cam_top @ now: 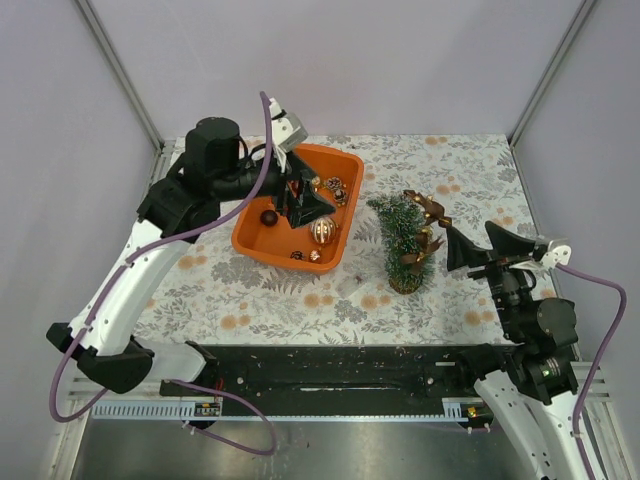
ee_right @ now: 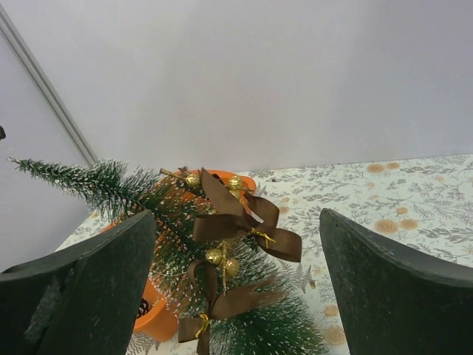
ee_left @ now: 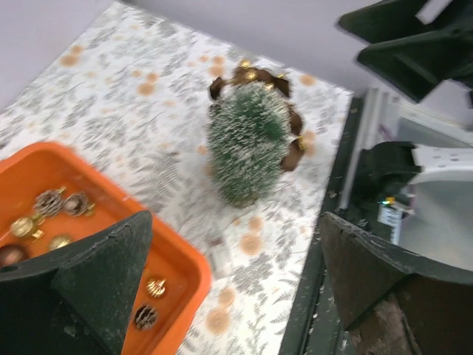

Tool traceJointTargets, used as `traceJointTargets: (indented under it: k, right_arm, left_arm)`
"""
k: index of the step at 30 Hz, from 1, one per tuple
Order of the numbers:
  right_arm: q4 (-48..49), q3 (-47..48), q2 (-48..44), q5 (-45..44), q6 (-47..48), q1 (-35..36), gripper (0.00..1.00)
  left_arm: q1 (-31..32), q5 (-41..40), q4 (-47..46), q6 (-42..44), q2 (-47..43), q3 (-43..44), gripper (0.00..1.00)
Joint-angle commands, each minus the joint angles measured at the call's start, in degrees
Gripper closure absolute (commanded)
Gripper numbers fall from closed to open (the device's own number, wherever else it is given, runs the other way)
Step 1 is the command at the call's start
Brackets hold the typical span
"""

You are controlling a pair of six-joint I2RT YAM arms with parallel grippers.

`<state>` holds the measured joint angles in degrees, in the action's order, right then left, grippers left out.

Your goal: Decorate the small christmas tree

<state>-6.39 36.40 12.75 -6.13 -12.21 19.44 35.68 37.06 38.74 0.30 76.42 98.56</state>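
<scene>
Over the tub (cam_top: 250,241) at the tree's (cam_top: 402,235) nine o'clock, left gripper (cam_top: 305,203) gapes empty and should drop squarely onto one bauble (cam_top: 322,231); right gripper (cam_top: 480,248) gapes too.

A: How many of ea. are you seeing?
B: You're looking at 1 small christmas tree (cam_top: 402,240), 1 orange tub (cam_top: 258,242), left gripper (cam_top: 310,203) + right gripper (cam_top: 482,243) = 2. At least 7 ornaments (ee_left: 48,200) are sitting in tub, approx 3 brown bows (ee_right: 244,218) are hanging on tree.

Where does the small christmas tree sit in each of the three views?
Top external: small christmas tree right of centre, beside the orange tub.
Left wrist: upper centre, past the tub's corner.
Right wrist: lower left to centre, close up.
Shared landmark: the orange tub, partly hidden behind the tree in the right wrist view.
</scene>
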Motion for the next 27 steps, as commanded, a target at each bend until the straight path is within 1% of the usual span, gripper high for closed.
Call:
traceJointTargets:
  k: [1,5,7,8,13,16,22,25,27]
  right_arm:
    - [-1.1,2.4,-1.1,-2.0,1.3,0.2,0.0]
    - [-2.6,3.0,-1.9,-2.4,1.0,0.3,0.0]
    - [-3.8,3.6,-2.6,-2.4,0.8,0.2,0.01]
    - [-4.6,3.9,-3.0,-2.4,0.4,0.2,0.0]
    - [-8.2,5.8,-4.4,-2.6,0.3,0.2,0.01]
    - [-9.9,6.7,-4.2,-2.7,0.5,0.2,0.01]
    - [-10.5,7.7,-3.9,-3.2,1.7,0.3,0.01]
    - [-10.5,8.3,-3.4,-3.1,2.0,0.2,0.0]
    - [-10.5,8.5,-3.0,-2.9,1.9,0.2,0.01]
  left_arm:
    - [-1.3,-14.4,5.8,6.4,-2.0,-0.5,0.01]
    - [-1.9,-23.3,6.0,11.0,-1.8,-6.1,0.01]
    - [-2.5,-27.5,5.9,13.0,-0.2,-8.5,0.01]
    - [-3.0,-28.4,5.7,13.0,0.9,-9.3,0.01]
    - [-7.1,-28.1,1.0,9.4,7.1,-11.8,0.01]
    - [-7.7,-28.8,-2.8,9.6,10.8,-13.2,0.01]
    - [-8.7,-28.5,-3.3,7.1,20.2,-10.3,0.01]
    - [-10.9,-30.0,-3.3,4.8,23.7,-8.3,0.03]
    - [-12.1,-31.9,-2.1,4.9,26.0,-6.4,0.06]
